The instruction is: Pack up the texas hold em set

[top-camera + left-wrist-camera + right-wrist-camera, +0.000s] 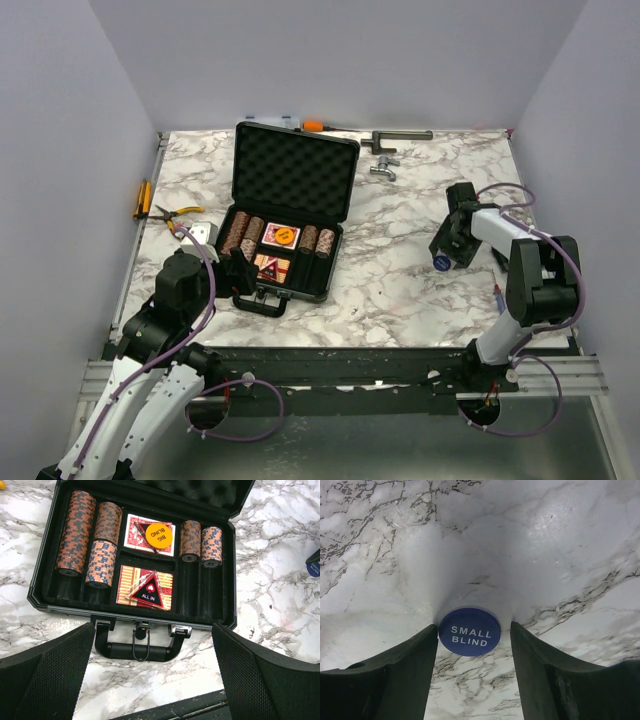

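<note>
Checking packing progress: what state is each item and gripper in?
Case: open, lid upright.
Chip stacks: lying in their slots.
Card decks: seated in the middle compartments.
BIG BLIND token: on the far deck.
ALL IN token: on the near deck.
SMALL BLIND token: outside the case, not yet packed.
Left gripper: open, empty.
Right gripper: open, straddling that token.

Open marble (392, 272) lies between case (336, 262) and blue token (441, 263); raised lid (295, 172) blocks behind.

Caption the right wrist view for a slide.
Right gripper straddles the round blue SMALL BLIND token on the white marble table, jaws apart.
</note>
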Robot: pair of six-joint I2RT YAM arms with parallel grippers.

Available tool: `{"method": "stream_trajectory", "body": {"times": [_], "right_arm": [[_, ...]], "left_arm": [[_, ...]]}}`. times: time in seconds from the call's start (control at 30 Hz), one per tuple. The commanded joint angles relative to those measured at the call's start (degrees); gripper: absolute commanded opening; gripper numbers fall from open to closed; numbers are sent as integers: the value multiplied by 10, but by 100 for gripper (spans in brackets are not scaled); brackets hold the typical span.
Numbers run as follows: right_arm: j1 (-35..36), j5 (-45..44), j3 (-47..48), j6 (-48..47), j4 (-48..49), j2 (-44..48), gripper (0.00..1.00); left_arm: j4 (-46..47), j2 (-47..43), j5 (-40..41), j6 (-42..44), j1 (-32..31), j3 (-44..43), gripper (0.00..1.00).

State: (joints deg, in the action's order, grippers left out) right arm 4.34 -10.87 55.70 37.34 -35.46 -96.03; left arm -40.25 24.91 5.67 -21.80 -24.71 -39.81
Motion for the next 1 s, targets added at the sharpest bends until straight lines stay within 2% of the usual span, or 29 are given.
{"method": "stream_trajectory", "body": {"times": [0.0, 0.47, 0.97], "right_arm": [[-3, 7, -29, -8, -1, -66, 60], [9, 30, -38, -4, 11, -76, 46], [10, 81, 18, -7, -22, -3, 44]], "left_arm": [[-7, -7, 12, 2, 6, 0, 99], [-7, -7, 11, 4, 12, -1, 98], [-6, -4, 8, 4, 12, -1, 98]]}}
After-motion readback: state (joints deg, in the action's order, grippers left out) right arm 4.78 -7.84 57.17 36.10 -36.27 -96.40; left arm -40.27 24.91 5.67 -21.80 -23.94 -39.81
